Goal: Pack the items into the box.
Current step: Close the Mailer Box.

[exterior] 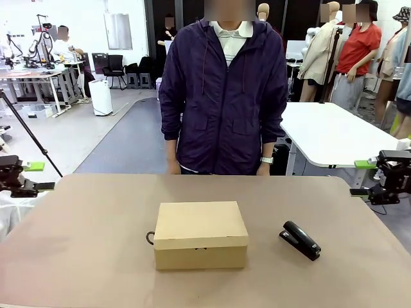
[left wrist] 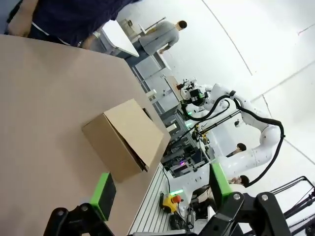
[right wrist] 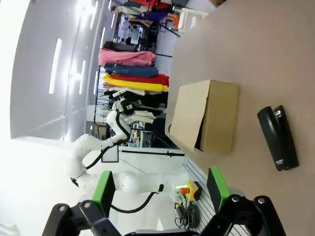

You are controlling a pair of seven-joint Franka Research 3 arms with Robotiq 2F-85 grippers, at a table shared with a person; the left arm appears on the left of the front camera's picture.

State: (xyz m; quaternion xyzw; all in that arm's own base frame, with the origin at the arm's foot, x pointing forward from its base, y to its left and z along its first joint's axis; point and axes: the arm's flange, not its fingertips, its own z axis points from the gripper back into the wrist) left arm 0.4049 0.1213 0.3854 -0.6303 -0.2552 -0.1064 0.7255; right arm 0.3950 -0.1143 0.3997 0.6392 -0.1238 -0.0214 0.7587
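Observation:
The tan cardboard box (exterior: 200,234) sits with its lid down in the middle of the table; it also shows in the wrist views (left wrist: 125,137) (right wrist: 204,115). A small dark ring (exterior: 150,238) pokes out at the box's left side. The navy pouch and the yellow object are hidden. My left gripper (exterior: 38,176) (left wrist: 161,191) hangs open at the table's left edge, well away from the box. At the right edge my right gripper (exterior: 361,178) (right wrist: 160,191) is open too, with nothing between its fingers.
A black stapler (exterior: 300,240) (right wrist: 278,137) lies to the right of the box. A person in a dark purple jacket (exterior: 223,96) stands at the far edge, hands low by the table. Bare brown tabletop (exterior: 83,244) surrounds the box.

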